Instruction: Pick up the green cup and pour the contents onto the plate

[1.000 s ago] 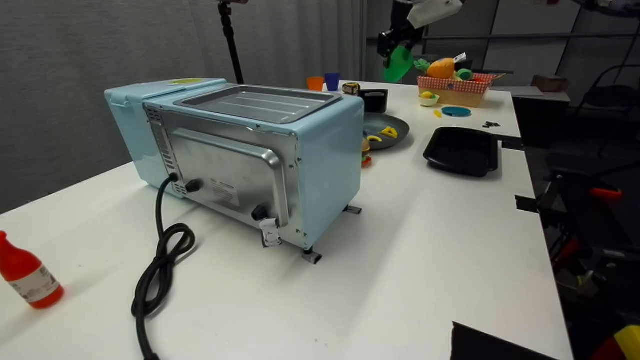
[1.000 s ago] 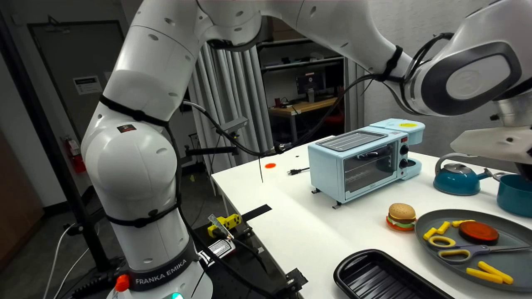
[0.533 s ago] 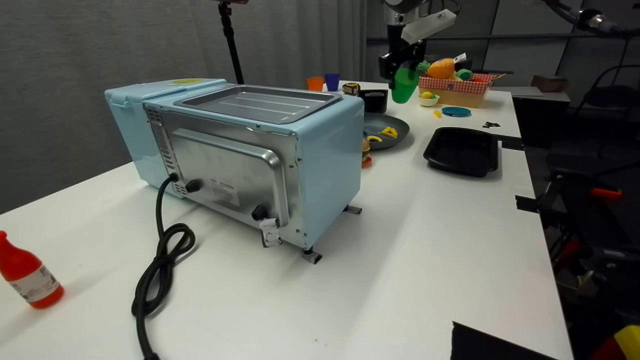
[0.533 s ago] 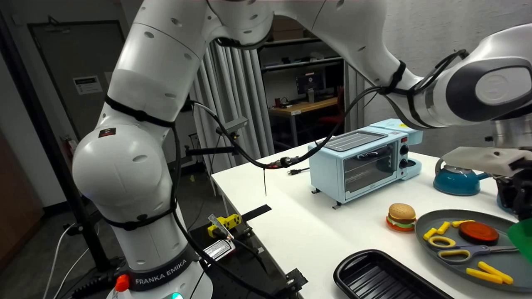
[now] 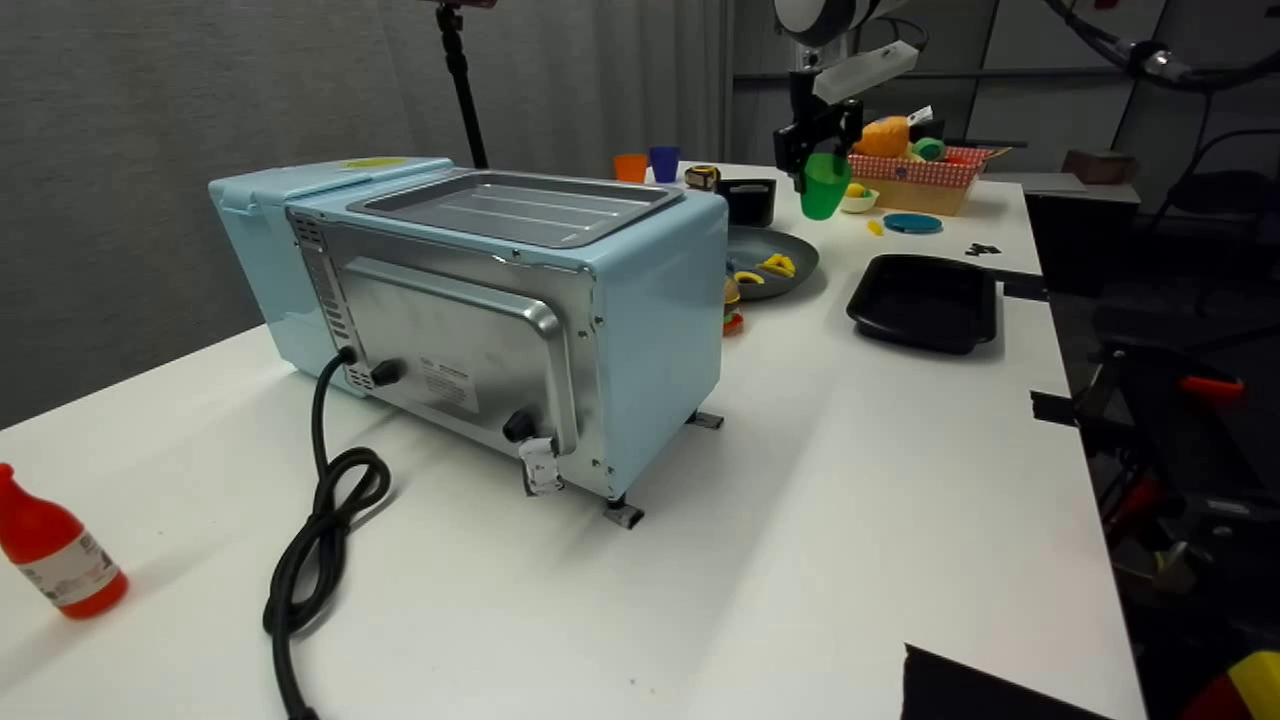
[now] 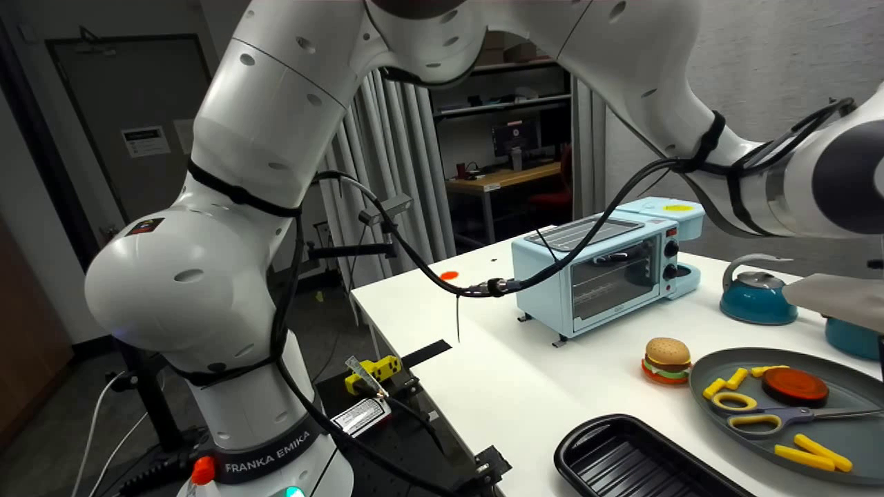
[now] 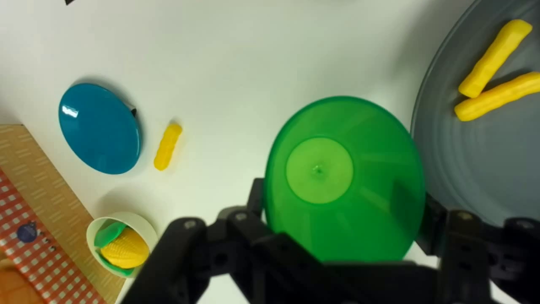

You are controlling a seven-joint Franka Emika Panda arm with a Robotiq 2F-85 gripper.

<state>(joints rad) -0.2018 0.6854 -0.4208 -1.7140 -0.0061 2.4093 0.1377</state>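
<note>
My gripper is shut on the green cup, a finger on each side, held above the table. The wrist view looks into the cup; its light green bottom shows and I see nothing in it. In an exterior view the cup hangs nearly upright under the gripper. The plate, a round dark grey dish, lies beside the cup on the right in the wrist view. It holds yellow sticks, scissors and a red disc in an exterior view. There the cup and fingers are out of view.
A blue lid, a loose yellow stick, a small bowl and a checked basket lie left in the wrist view. A black tray, pale blue toaster oven, toy burger and kettle share the table.
One second ago the cup was higher and strongly tilted. It has turned nearly upright, come down and moved right in an exterior view. The gripper has kept hold of it.
</note>
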